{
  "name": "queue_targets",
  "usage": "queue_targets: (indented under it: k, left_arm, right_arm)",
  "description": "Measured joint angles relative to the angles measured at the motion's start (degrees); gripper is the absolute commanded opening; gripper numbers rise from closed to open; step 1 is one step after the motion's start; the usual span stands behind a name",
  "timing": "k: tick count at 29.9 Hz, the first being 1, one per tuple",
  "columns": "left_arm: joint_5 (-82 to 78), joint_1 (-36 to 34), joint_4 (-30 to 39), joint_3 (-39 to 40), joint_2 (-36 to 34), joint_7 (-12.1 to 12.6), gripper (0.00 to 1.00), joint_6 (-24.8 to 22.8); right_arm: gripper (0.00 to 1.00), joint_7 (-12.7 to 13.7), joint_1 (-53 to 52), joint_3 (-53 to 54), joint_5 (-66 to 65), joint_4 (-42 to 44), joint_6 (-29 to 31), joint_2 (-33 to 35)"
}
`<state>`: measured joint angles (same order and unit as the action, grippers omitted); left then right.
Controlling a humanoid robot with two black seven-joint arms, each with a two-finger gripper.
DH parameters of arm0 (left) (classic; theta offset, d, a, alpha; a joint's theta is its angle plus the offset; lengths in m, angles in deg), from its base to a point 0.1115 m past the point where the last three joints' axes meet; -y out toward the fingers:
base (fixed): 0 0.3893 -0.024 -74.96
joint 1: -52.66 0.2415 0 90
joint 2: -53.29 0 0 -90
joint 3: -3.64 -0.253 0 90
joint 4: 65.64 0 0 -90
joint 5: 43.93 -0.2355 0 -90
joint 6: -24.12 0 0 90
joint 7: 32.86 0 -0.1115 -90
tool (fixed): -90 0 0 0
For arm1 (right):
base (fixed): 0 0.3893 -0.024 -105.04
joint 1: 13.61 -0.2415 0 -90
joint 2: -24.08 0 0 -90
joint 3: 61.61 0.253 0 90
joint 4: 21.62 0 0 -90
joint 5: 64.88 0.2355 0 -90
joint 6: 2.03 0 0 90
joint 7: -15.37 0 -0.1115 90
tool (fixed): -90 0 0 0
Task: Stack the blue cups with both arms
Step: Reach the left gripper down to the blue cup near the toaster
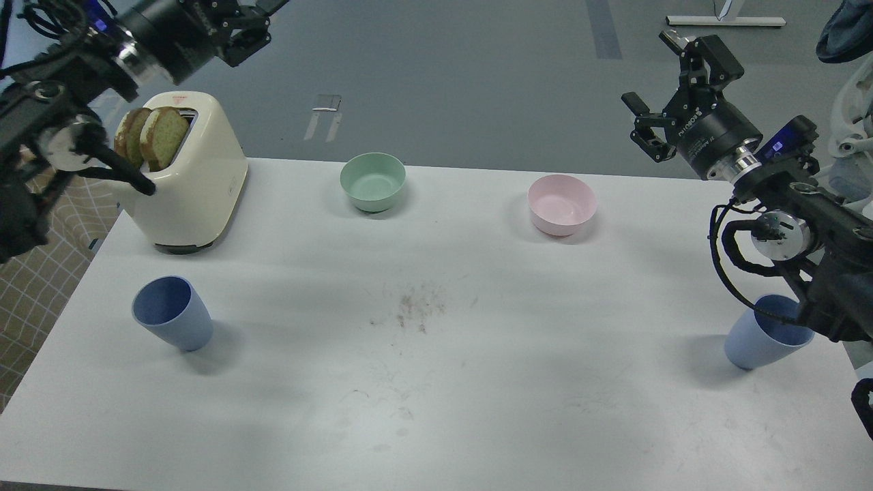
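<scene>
One blue cup (pixel 172 315) stands upright near the table's left front, uncovered. The other blue cup (pixel 757 341) stands at the right edge, its rim partly hidden behind my right forearm. My left gripper (pixel 262 24) is high at the top left, above and in front of the toaster, far from both cups; its jaws are spread and empty, partly cut by the frame's top. My right gripper (pixel 651 69) is raised at the back right, beyond the table's far edge, jaws spread and empty, well above its cup.
A cream toaster (pixel 198 191) with two bread slices stands at the back left. A mint-green bowl (pixel 373 181) and a pink bowl (pixel 561 203) sit along the back. The white table (pixel 436 409) has a dirty smudge (pixel 412 307) in its middle.
</scene>
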<state>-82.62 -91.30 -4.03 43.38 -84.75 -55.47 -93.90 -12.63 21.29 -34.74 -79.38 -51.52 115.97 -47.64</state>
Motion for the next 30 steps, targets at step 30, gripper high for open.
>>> queue_targets:
  k: [30]
  left_arm:
    - [-42.79,6.77,12.96,-33.26,-29.82,-5.4,0.98,10.0]
  right_arm:
    - [1.0,0.0,0.43,-0.17,-0.1,-2.45,0.0,0.62]
